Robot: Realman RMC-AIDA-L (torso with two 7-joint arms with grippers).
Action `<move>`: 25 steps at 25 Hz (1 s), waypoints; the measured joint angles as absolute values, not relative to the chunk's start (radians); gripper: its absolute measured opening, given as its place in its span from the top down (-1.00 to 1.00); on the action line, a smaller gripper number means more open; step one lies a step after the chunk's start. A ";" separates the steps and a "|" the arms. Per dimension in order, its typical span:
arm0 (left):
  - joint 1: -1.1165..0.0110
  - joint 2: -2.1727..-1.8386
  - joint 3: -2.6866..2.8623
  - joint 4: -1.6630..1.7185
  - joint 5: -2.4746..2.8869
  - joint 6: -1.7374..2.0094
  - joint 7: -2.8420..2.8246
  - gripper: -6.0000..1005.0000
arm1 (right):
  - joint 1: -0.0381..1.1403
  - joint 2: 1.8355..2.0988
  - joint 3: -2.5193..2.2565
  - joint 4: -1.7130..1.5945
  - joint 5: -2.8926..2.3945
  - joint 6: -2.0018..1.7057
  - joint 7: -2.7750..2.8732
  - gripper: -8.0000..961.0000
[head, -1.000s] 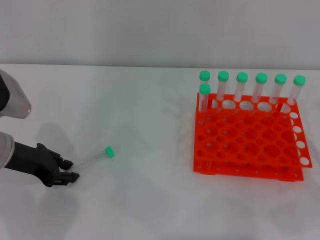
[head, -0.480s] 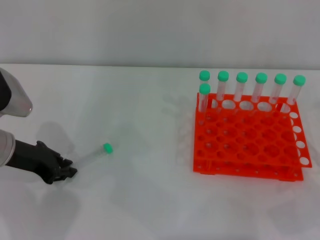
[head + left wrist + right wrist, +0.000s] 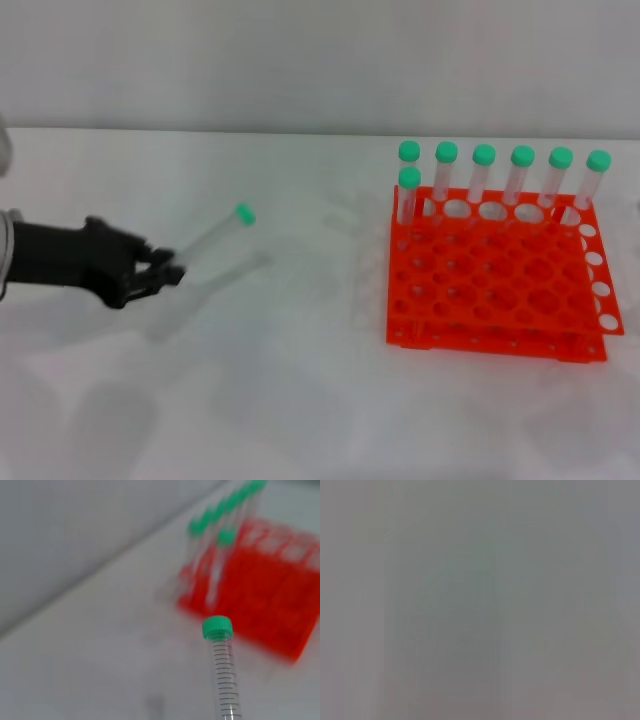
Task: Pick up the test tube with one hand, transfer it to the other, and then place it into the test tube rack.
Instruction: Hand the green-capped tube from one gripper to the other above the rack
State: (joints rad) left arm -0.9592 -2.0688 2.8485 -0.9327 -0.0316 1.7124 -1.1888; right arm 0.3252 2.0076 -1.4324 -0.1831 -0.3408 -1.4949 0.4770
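Observation:
My left gripper (image 3: pixel 168 272) is at the left of the table, shut on the tapered end of the test tube (image 3: pixel 212 236). It holds the clear tube above the table, slanting up and to the right, green cap at the far end. The tube also shows in the left wrist view (image 3: pixel 223 672), cap pointing toward the rack. The orange-red test tube rack (image 3: pixel 497 280) stands at the right and shows in the left wrist view (image 3: pixel 270 595) too. My right gripper is out of view; the right wrist view shows only plain grey.
Several green-capped tubes (image 3: pixel 484 185) stand upright along the rack's back rows. The white table (image 3: pixel 300 380) stretches between my left gripper and the rack. A grey wall (image 3: pixel 320 60) runs behind the table.
My left gripper closed on the tube's tip as it lay on the table, then lifted it up and a little to the right. The tube now hangs in the air.

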 joint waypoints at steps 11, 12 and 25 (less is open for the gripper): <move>-0.943 -2.075 2.849 -0.825 -0.184 1.996 -1.015 0.57 | 0.325 1.964 -1.541 -0.272 -0.540 -1.596 0.746 -0.72; -0.944 -2.075 2.849 -0.809 -0.183 1.994 -1.009 0.57 | 0.331 1.963 -1.541 -0.273 -0.567 -1.609 0.781 -0.72; -1.053 -2.076 2.848 -0.517 -0.109 1.758 -1.074 0.54 | 0.391 2.011 -1.584 -0.269 -0.668 -1.582 0.891 -0.72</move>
State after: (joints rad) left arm -1.0534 -2.0758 2.8485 -0.5172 -0.1094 1.7577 -1.0743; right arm 0.3908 2.0108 -1.5839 -0.2687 -0.6683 -1.5816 0.8910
